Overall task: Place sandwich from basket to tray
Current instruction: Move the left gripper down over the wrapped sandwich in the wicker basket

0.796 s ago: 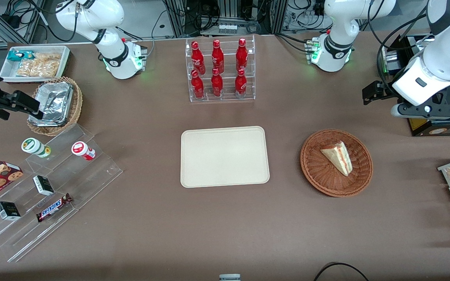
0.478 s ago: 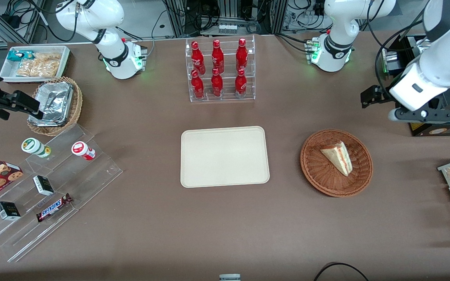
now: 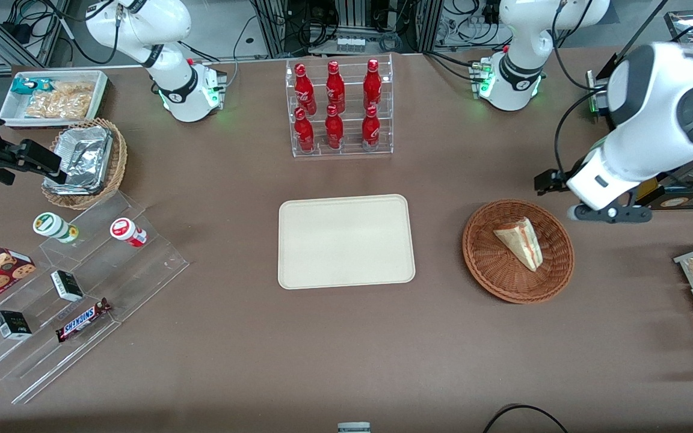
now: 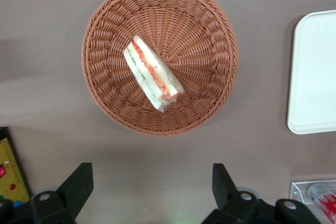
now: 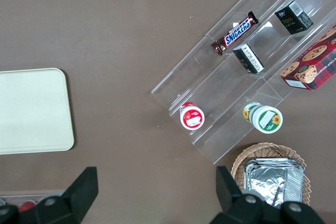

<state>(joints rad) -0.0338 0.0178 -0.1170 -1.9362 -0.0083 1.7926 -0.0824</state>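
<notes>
The end effector (image 4: 149,184) is seen spread wide and empty in the wrist view, held above the desk (image 3: 346,349) just beside the basket (image 3: 518,250), toward the working arm's end, not yet over the sandwich (image 3: 520,242). The sandwich lies inside the basket, slightly off its centre. Its long axis runs diagonally across the weave, with the narrow tip pointing toward the front camera and the broad end farther from it; the red and green filling edge is turned upward in the wrist view. A poor grasp is judged likely if the fingers (image 4: 79,184) close along that axis rather than across it. Soft bread could be crushed, or the wicker rim caught on descent. The tray (image 3: 346,242) lies well apart, toward the parked arm.
</notes>
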